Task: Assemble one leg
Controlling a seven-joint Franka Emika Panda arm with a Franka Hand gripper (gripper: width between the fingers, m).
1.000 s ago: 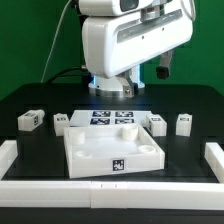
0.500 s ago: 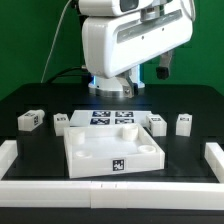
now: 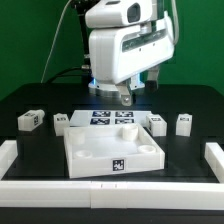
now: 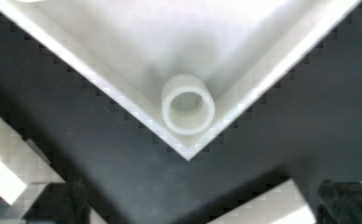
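Note:
The white tabletop (image 3: 110, 150) lies in the middle of the table with a tag on its front edge. Its corner (image 4: 107, 50) with a round hole (image 4: 188, 106) fills the wrist view. Four small white legs lie beside it: two on the exterior view's left (image 3: 30, 120) (image 3: 62, 120) and two on its right (image 3: 157, 124) (image 3: 183, 123). My gripper (image 3: 124, 97) hangs above the back of the table, behind the tabletop and apart from every leg. It is open and empty (image 4: 196, 205), with a dark fingertip (image 4: 45, 200) at each side of the wrist view.
The marker board (image 3: 112, 117) lies flat behind the tabletop, under the gripper. A white raised border (image 3: 15, 165) runs along the table's front and sides. A green wall stands behind the arm.
The arm has turned and the gripper has come a little lower and forward. The parts on the table have not moved.

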